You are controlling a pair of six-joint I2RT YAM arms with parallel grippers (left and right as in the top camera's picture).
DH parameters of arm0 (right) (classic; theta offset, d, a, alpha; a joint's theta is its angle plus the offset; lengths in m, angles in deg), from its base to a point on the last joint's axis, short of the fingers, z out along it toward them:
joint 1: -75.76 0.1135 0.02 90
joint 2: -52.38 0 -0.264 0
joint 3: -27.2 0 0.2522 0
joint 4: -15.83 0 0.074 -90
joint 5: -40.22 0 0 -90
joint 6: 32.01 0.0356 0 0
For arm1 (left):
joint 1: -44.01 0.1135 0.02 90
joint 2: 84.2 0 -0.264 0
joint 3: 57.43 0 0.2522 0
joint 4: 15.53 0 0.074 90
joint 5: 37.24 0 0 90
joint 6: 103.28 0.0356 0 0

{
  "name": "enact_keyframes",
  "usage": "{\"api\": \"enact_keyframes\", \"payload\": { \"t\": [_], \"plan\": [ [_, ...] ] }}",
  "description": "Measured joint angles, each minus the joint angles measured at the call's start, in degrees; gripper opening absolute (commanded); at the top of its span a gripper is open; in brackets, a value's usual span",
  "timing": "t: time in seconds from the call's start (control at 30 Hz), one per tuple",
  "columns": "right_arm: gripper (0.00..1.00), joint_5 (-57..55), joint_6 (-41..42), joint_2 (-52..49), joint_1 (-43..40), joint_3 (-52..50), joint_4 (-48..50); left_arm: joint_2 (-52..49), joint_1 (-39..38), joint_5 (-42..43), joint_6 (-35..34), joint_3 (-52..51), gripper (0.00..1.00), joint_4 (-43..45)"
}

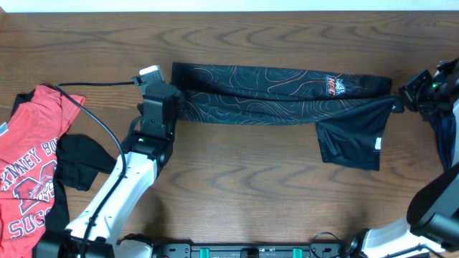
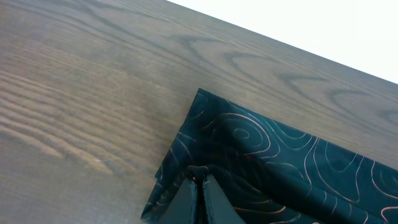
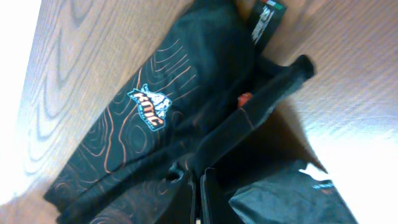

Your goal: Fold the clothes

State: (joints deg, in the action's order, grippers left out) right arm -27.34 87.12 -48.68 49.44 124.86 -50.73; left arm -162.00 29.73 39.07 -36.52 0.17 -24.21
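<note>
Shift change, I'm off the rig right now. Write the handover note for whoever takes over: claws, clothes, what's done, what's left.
Left claw: shut on the left end of the black jersey.
Right claw: shut on the jersey's right end.
Jersey: stretched in a long band across the table between the two claws. One sleeve sticks out toward the near edge on the right.
Red T-shirt: crumpled at the table's left edge, with a black piece lying against it. Both unfolded.
Done: the jersey looks folded lengthwise.
Left: tuck in the sleeve, fold the band across, then fold the other garments.
</note>
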Motion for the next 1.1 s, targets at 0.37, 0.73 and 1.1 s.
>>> {"api": "enact_keyframes", "payload": {
  "t": [0.37, 0.73, 1.1],
  "plan": [
    [0.01, -0.2, 1.27, -1.95, 1.46, 3.58, -0.7, -0.11, 0.0, 0.04, 2.54, 4.57, 0.06, -2.27],
    [0.01, -3.3, 1.22, -1.95, 1.81, 4.24, 0.02, 6.49, 0.0, 0.02, 5.11, 4.96, 0.06, -3.58],
    [0.01, -7.93, -1.84, -0.72, 1.81, 6.43, 0.28, 7.23, 0.0, 0.04, 6.64, 4.96, 0.06, -4.48]
  ]
}}
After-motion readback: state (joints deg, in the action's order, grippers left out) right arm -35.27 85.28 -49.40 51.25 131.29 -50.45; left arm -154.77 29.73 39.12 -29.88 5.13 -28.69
